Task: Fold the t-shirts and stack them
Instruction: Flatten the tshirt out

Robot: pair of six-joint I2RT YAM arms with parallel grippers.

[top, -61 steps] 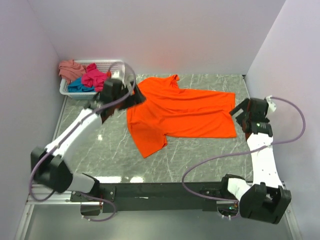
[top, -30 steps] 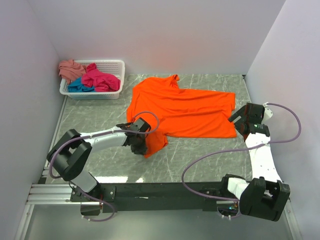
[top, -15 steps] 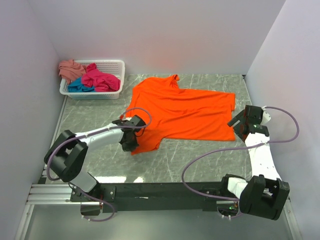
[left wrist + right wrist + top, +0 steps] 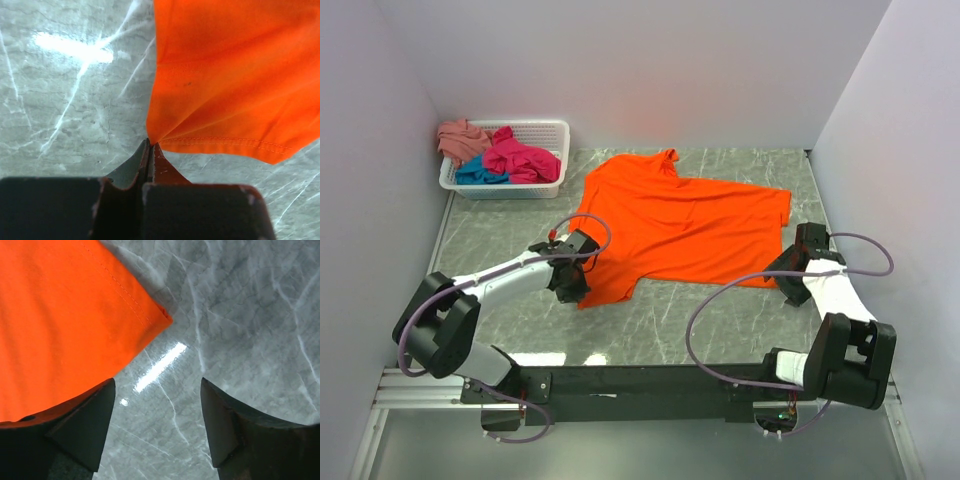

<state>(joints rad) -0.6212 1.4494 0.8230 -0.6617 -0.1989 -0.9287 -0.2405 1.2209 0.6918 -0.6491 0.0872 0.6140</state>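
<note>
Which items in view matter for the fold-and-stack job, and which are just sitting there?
Job: bright orange cloth t-shirt, spread flat; magenta-pink t-shirt, teal-blue t-shirt and salmon-pink t-shirt, crumpled together.
Just there: white plastic lattice basket; grey marbled tabletop.

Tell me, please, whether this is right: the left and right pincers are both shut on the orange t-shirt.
Not quite. The left pincer is shut on the orange t-shirt, but the right pincer is open, jaws apart at the shirt's corner; the right wrist view shows it.
</note>
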